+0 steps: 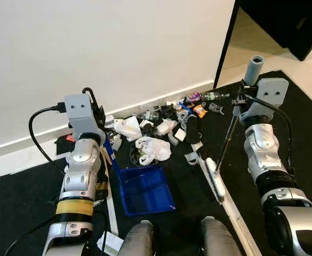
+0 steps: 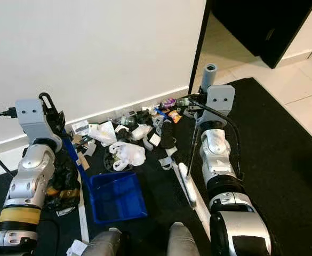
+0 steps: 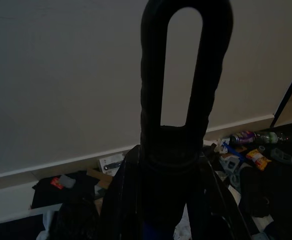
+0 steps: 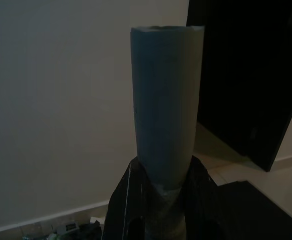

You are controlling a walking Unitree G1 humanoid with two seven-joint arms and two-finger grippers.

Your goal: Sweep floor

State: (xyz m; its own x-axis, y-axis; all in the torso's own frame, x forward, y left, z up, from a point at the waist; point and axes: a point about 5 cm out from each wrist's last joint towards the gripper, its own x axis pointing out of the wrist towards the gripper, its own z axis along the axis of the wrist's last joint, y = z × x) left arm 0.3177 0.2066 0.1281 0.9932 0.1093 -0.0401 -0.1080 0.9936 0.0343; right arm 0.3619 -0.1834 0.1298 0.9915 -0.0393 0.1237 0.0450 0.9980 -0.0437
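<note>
- Lying nearest the robot on the black carpet (image 1: 28, 197), the blue dustpan (image 1: 145, 189) faces the rubbish.
- Left pincer (image 3: 160, 200) is clamped on the dustpan's black looped handle (image 3: 185, 75).
- Right pincer (image 4: 160, 200) is clamped on the broom's grey handle (image 4: 165, 100); the broom head (image 1: 213, 178) rests on the carpet just right of the dustpan.
- Farther off, a litter pile (image 1: 161, 128) with a white plastic bag (image 1: 153, 148) stretches to the white wall (image 1: 118, 48).

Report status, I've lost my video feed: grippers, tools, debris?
Left gripper shut on dustpan handle; blue dustpan on the floor. Right gripper shut on broom handle. Litter pile along the wall, unswept.
</note>
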